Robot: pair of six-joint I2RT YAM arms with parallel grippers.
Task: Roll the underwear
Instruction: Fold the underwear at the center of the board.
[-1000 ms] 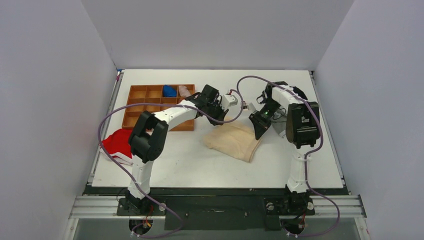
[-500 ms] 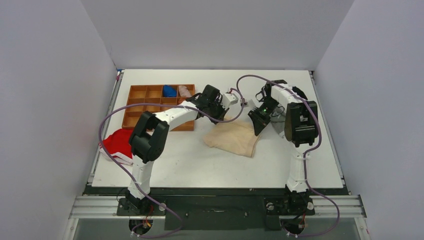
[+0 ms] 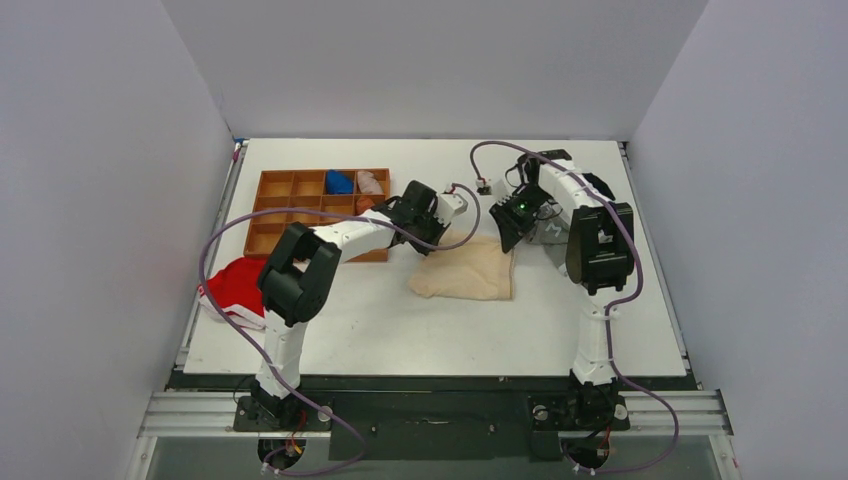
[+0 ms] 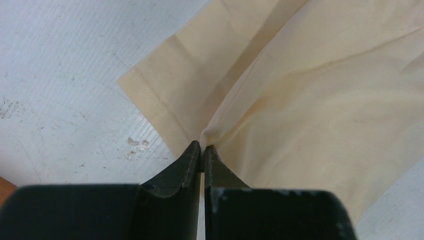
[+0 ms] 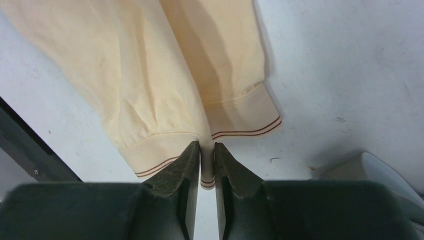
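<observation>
Underwear (image 3: 465, 275), one corner in left hand's (image 4: 202, 146) tight pinch, hem between right hand's (image 5: 207, 146) tips, grip unclear.

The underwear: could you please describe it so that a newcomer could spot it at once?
On the white table, look just right of the orange compartment tray. The underwear lies there near the middle, a flattish cream cloth. Its pale beige sets it apart from the red garment at the table's left edge.

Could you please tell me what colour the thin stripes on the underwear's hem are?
Reddish-brown stripes on the cream underwear; right wrist view shows them best.
</observation>
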